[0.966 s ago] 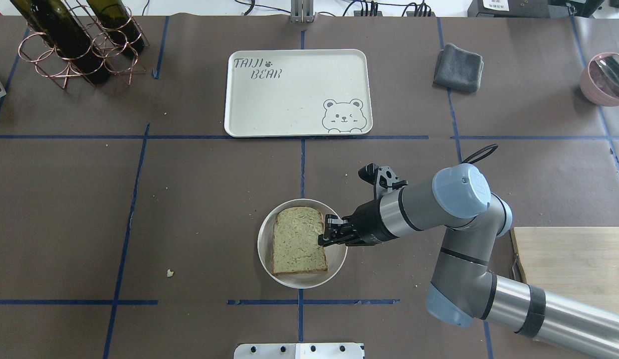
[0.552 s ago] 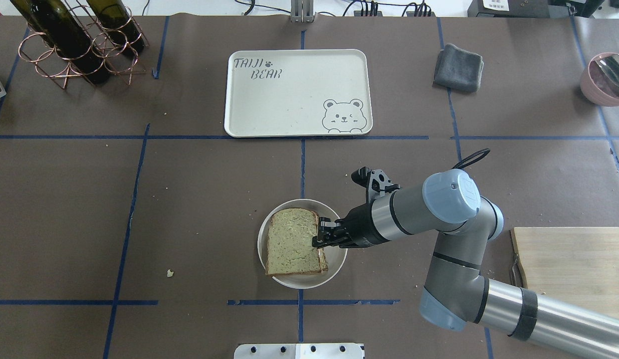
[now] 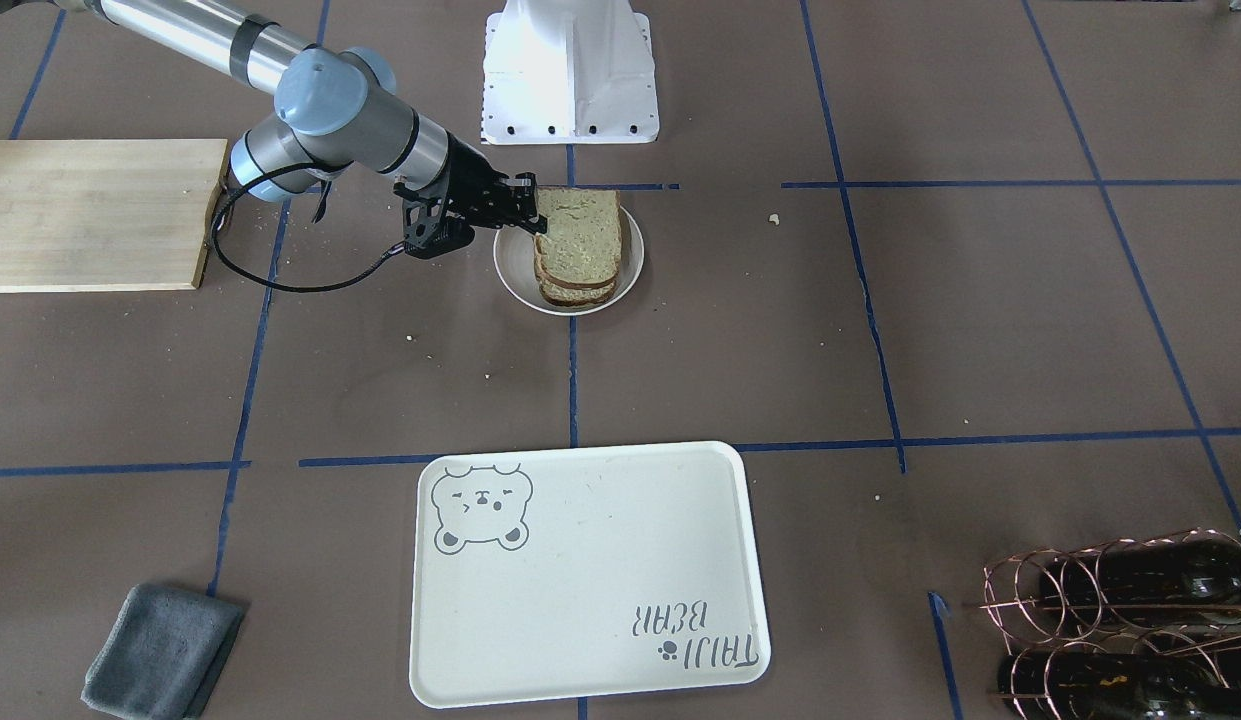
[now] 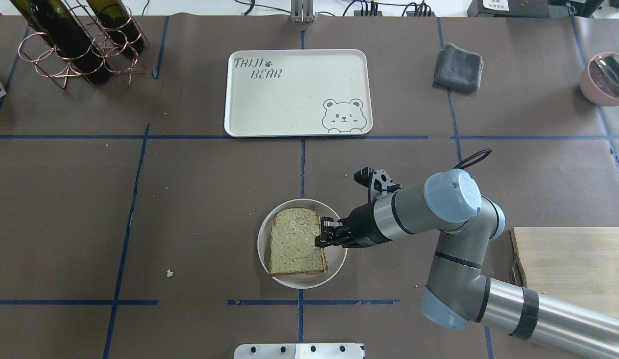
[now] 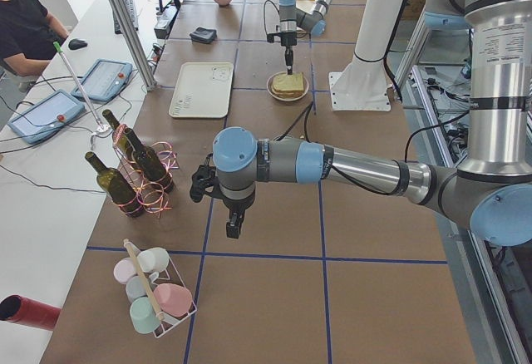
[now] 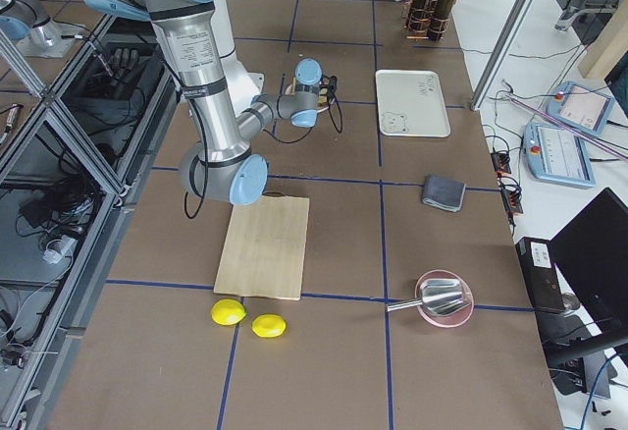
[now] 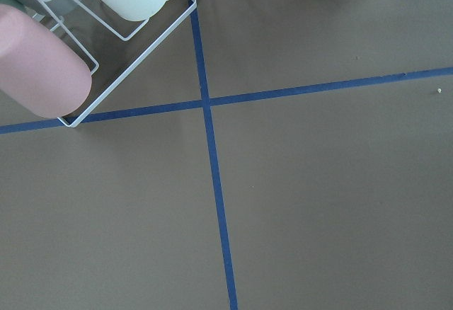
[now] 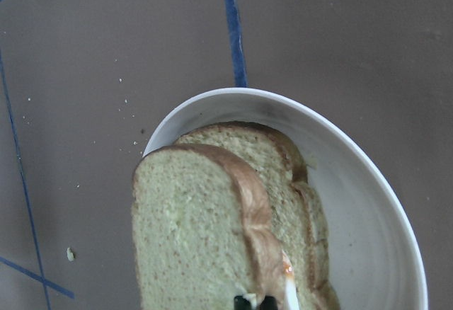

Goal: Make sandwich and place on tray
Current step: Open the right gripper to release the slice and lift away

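A top bread slice (image 4: pixel 294 242) lies over a lower slice (image 8: pixel 297 204) on a round white plate (image 4: pixel 334 259). A sliver of white egg with orange (image 8: pixel 289 285) shows between them at the near edge. My right gripper (image 4: pixel 320 238) is shut on the top slice's right edge, also seen in the front view (image 3: pixel 528 210). The top slice (image 3: pixel 580 230) sits slightly raised and offset. The cream tray (image 4: pixel 289 99) with its bear drawing lies beyond the plate. My left gripper (image 5: pixel 234 229) hangs over the table far left; I cannot tell its state.
A wooden cutting board (image 4: pixel 573 264) lies right of the arm. A grey cloth (image 4: pixel 458 67) and a pink bowl (image 4: pixel 606 77) are at the back right. A copper rack with wine bottles (image 4: pixel 75 40) stands back left. A wire rack of cups (image 7: pixel 64 48) is near the left wrist.
My right gripper stayed on the slice's edge. The top slice shifted left off the lower slice, then came partly back to the right.
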{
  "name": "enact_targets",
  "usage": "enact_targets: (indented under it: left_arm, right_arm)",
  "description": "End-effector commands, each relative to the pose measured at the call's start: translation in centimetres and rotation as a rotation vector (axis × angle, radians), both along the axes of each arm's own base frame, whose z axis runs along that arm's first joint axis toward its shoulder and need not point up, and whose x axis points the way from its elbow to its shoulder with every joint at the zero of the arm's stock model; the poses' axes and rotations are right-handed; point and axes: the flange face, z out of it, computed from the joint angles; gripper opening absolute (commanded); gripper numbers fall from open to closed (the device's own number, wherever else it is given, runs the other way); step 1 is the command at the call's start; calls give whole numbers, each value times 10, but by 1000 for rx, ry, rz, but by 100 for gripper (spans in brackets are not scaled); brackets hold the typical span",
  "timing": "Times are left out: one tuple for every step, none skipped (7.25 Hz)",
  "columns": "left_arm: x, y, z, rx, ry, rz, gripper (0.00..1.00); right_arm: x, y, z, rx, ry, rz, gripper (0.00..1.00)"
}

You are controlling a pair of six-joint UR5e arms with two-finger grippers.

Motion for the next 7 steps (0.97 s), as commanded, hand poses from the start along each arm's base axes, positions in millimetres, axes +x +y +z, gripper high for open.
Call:
enact_targets:
  left_arm:
    - [0, 0, -1, 0, 0, -1, 100]
    - [0, 0, -1, 1, 2, -1, 100]
    - [0, 0, -2, 2, 1, -2, 100]
    - [2, -1, -3, 10, 22, 3, 100]
    - [16, -6, -17, 105, 114, 30, 100]
    - [23, -1, -20, 151, 162, 42, 100]
    - [43, -3, -28, 160, 208, 86, 100]
  right_arm:
    - [-1, 1, 1, -3, 1, -1, 59]
    - [0, 1, 1, -6, 1, 1, 78]
    - [1, 1, 0, -6, 0, 3, 80]
    - [3, 0, -2, -5, -4, 4, 87]
    - [6, -1, -5, -3, -11, 5, 88]
    - [23, -3, -10, 0, -28, 17, 100]
    - [64, -2, 9, -7, -16, 46, 100]
